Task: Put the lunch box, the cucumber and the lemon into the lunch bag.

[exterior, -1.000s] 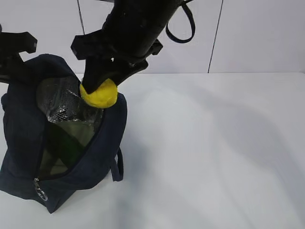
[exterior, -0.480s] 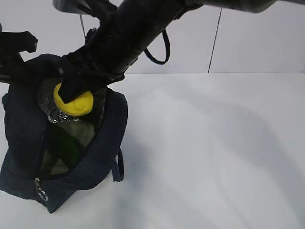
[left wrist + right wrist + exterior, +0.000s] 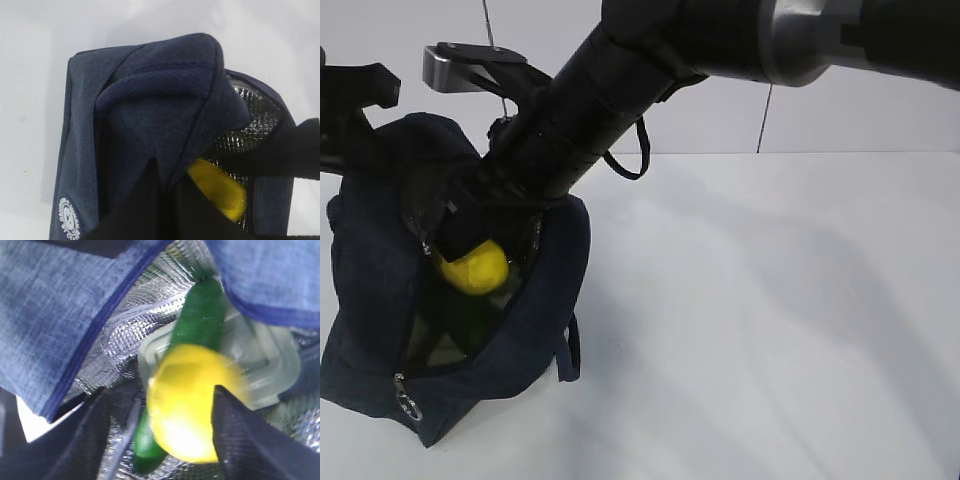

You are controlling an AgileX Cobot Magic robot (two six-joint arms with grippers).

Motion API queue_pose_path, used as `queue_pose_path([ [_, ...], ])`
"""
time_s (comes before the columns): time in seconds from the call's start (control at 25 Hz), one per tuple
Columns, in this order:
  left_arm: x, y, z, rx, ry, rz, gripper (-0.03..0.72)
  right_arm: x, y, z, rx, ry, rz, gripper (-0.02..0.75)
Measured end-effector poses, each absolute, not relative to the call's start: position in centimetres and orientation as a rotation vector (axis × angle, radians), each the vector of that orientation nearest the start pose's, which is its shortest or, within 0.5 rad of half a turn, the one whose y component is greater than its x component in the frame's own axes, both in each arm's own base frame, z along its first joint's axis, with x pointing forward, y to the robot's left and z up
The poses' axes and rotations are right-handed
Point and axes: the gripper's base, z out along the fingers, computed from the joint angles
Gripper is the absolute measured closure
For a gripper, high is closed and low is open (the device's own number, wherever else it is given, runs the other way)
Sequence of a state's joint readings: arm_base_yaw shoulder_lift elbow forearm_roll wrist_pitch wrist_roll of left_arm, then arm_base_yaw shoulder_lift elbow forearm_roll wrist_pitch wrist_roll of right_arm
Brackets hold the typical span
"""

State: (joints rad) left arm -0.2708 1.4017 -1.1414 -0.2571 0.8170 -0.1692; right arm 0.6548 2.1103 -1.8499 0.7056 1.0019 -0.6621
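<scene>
The navy lunch bag (image 3: 370, 290) stands open at the left, silver lining showing. My left gripper (image 3: 167, 175) is shut on the bag's upper fabric edge (image 3: 150, 100), holding the mouth open. My right gripper (image 3: 172, 405) reaches down into the opening. The yellow lemon (image 3: 190, 400) sits blurred between its fingers, and a gap shows beside the left finger (image 3: 117, 425). In the exterior view the lemon (image 3: 475, 268) is inside the bag's mouth. Below it, the dark green cucumber (image 3: 202, 315) lies on the pale green lid of the lunch box (image 3: 265, 360) in the bag.
The right arm (image 3: 620, 90) slants across from the upper right over the bag. A zipper ring pull (image 3: 408, 405) hangs at the bag's front corner. White tabletop (image 3: 770, 320) stretches to the right, with a white wall behind.
My right gripper has carried the lemon down and left from above the rim into the bag's mouth, and its jaws have widened. The left gripper has kept its hold.
</scene>
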Motion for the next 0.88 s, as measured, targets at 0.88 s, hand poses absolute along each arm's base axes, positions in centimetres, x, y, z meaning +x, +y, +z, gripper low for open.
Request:
queue_pose_path([
  [0.88,27.7,-9.3,31.2,-0.011,2.589,-0.447,0.695,34.8,29.0,32.3,-1.136,2.351,0.525,0.234],
])
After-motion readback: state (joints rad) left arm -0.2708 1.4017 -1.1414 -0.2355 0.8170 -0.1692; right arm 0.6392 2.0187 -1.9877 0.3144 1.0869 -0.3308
